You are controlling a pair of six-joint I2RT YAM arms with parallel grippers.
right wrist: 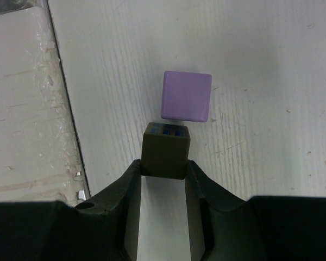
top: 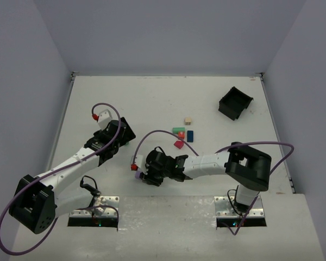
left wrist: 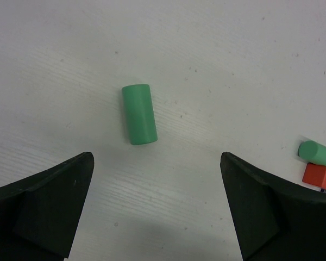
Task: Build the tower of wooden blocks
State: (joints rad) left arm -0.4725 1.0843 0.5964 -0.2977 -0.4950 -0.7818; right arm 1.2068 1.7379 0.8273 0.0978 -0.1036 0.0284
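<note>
Near the front edge of the tabletop [right wrist: 271, 65], the right hand [right wrist: 164, 166] pinches a dark block [right wrist: 165, 147] (blue on top) just beside a purple cube [right wrist: 187, 96], while the left hand [left wrist: 155, 157] hangs wide open above a lying green cylinder [left wrist: 138, 114].

Tan cube [top: 188, 120], purple cube [right wrist: 187, 96], dark block [right wrist: 165, 155], black bin [top: 226, 107]: one each. Green cylinders [left wrist: 138, 114]: two.

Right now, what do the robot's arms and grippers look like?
The left arm and right arm have white links and bulky black joints. A purple cable loops along each, ending in a red plug. The left gripper and right gripper have broad, matte black fingers.
</note>
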